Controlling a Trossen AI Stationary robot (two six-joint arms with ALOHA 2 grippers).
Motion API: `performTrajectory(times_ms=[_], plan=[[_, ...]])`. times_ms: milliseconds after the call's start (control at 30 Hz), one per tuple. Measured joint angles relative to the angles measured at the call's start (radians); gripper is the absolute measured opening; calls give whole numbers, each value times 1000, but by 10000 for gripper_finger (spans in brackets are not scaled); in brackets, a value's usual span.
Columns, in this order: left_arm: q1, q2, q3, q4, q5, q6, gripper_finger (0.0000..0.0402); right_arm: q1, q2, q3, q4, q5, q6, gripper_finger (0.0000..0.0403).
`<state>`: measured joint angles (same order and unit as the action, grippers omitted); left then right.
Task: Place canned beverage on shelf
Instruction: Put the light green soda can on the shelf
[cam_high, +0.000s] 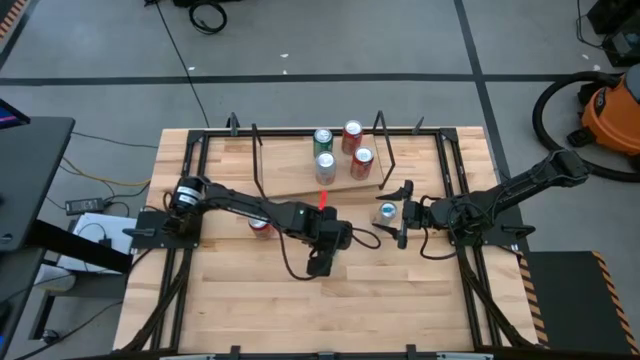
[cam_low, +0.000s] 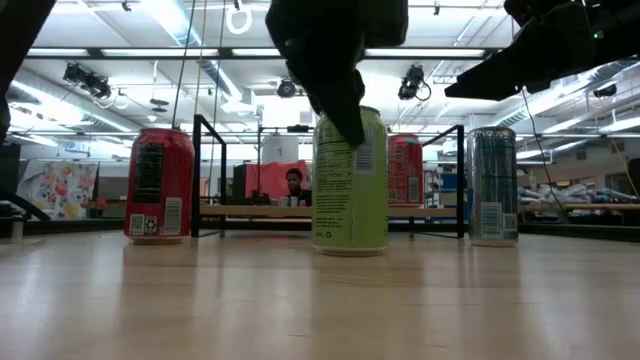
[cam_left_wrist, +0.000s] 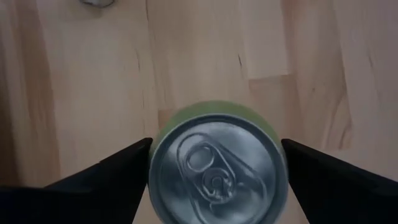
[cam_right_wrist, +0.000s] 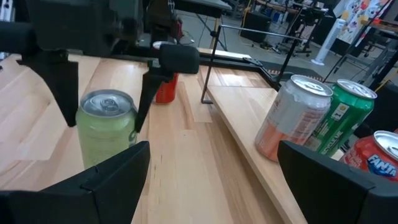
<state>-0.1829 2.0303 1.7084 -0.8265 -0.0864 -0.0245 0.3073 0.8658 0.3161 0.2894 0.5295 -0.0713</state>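
A lime-green can (cam_left_wrist: 216, 174) stands upright on the wooden tabletop (cam_high: 400, 300), near the middle. My left gripper (cam_high: 320, 262) hangs over it, pointing steeply down and open. One finger (cam_right_wrist: 64, 87) stands on each side of the can's upper part (cam_right_wrist: 107, 118), close to its wall; no touch shows. The shelf (cam_high: 290, 186), a low light plank with black rod uprights, lies toward the far edge and carries several cans (cam_high: 352, 136). My right gripper (cam_right_wrist: 211, 149) waits open at the right, above the table, with nothing between its fingers.
A red can (cam_low: 158, 185) stands on the table under the left arm, left of the green one. A silver-blue can (cam_high: 387, 212) stands beside my right gripper. Black frame rails (cam_high: 190, 190) border the tabletop. Bare wood lies toward the near edge.
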Motion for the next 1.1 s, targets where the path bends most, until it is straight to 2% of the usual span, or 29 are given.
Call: performTrajectory(times_ms=[333,733,967,1100], plan=[[1,2,0,-27,3,16,307,0,0,0,-1,0,0,364],[44,-89,66,-305,-1,84,313,0,0,0,-3,0,0,364],[29,-132,66,-291,2,131,313,1,0,0,-17,0,0,364],[5,-128,65,-294,1,240,313,1,0,0,-16,0,-1,364]])
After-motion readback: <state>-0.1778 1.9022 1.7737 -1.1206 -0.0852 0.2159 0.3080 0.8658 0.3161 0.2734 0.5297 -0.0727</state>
